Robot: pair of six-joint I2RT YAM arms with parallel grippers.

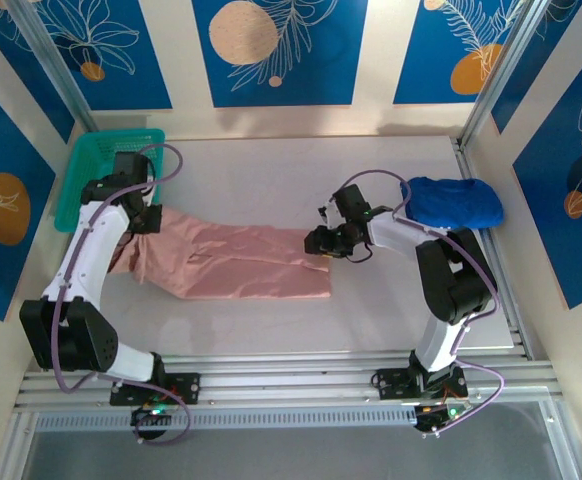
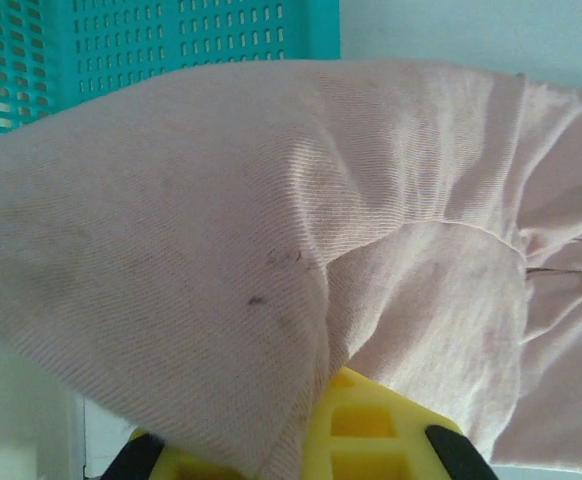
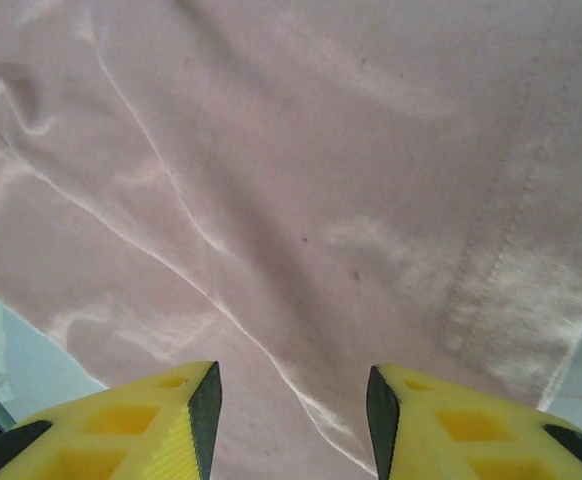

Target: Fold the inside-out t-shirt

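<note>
The inside-out t-shirt (image 1: 241,262) is a salmon-pink cloth stretched in a crumpled band across the table, from the left arm to the middle. My left gripper (image 1: 143,222) is shut on its left end. In the left wrist view, the cloth (image 2: 271,200) drapes over the yellow finger (image 2: 391,430) and hides the tips. My right gripper (image 1: 316,242) hovers over the shirt's right end, near the hem. Its jaws stand open above the flat cloth (image 3: 321,150), with a fold line running between the fingers (image 3: 171,420).
A teal basket (image 1: 86,170) sits at the back left, just behind the left gripper, and also appears as the teal basket wall (image 2: 121,50). A royal-blue garment (image 1: 453,202) lies bunched at the back right, beside the right arm. Bare grey table (image 1: 271,170) lies behind the shirt.
</note>
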